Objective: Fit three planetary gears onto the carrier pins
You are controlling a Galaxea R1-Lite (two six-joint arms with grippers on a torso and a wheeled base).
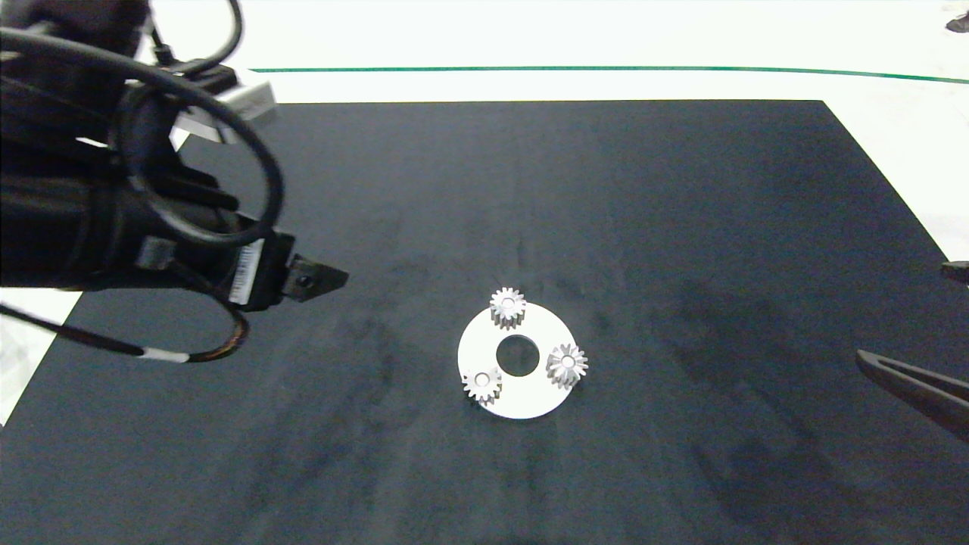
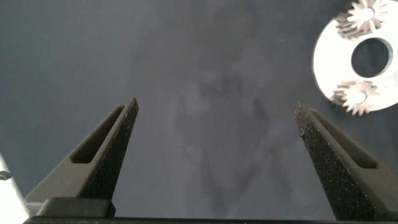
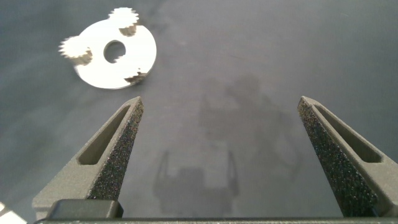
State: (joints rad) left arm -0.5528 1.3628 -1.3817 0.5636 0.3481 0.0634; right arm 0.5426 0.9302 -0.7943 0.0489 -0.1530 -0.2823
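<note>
Three silvery planetary gears [image 1: 507, 306] [image 1: 566, 365] [image 1: 482, 384] sit on the white ring-shaped disc [image 1: 522, 401] at the middle of the black mat. Each gear is seated over a carrier pin, and a white pin top [image 1: 482, 378] shows in its bore. My left gripper [image 2: 217, 109] hovers open and empty over bare mat, to the left of the disc [image 2: 329, 59]. My right gripper [image 3: 221, 102] is also open and empty, near the mat's right edge and well clear of the disc [image 3: 124, 68].
The black mat [image 1: 681, 227] covers most of the white table. A green line [image 1: 606, 69] runs along the far side. Cables [image 1: 250, 174] loop off the left arm above the mat's left part.
</note>
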